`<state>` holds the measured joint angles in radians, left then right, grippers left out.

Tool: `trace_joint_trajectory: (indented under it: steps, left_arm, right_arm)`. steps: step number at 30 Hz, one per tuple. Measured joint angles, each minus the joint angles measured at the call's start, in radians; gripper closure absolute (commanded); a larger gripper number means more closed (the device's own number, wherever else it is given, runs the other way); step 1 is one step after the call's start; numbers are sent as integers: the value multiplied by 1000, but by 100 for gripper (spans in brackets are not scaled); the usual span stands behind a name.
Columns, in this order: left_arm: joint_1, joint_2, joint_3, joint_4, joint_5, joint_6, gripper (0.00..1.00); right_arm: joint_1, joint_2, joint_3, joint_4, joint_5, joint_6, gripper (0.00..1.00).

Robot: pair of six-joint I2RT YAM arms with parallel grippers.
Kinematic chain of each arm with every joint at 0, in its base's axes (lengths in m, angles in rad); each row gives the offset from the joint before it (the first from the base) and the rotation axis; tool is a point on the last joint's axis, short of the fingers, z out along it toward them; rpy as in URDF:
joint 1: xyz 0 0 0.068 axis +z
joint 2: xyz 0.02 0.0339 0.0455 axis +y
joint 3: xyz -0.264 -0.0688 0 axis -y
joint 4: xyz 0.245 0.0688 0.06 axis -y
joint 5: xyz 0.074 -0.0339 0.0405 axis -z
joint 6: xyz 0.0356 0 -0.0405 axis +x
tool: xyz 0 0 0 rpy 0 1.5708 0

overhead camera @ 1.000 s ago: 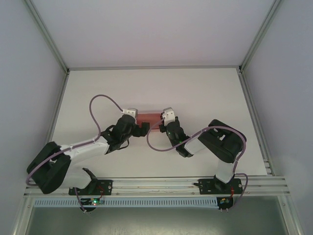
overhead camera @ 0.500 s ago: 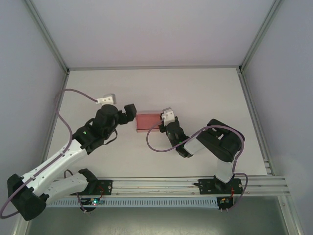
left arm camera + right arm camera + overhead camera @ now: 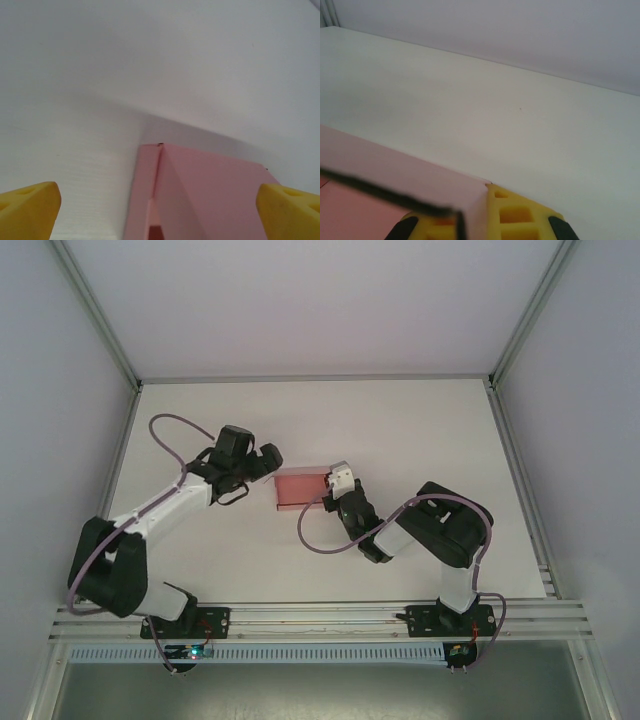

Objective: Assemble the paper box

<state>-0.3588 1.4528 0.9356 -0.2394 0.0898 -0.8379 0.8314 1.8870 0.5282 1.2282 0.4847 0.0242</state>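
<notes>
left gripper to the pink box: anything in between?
Nothing visible. The left gripper is open at the paper box's left end. In the left wrist view the box lies straight ahead between the yellow fingertips, on bare table. The right gripper is shut on its right end.

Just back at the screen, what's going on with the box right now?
The right gripper is shut on the right end of the pink paper box, which sits near the middle of the table. The left gripper is at the box's left end with its jaws wide open, lined up on the box but not touching it. The box looks folded up rather than flat. How finished it is I cannot tell.
</notes>
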Motion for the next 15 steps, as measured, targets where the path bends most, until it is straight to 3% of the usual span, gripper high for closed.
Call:
trace_joint_trajectory:
  steps: [2,8,15]
  left_arm:
    - [1,45,0,45,44,-13,0]
    - [1,158,0,122,133,-42,15]
    - [1,168,-62,229,181,-68,32]
  right_arm:
    - [2,1,0,3,-4,-3,100]
    - [3,1,0,4,-21,-6,100]
    - [3,1,-1,3,-25,-2,93]
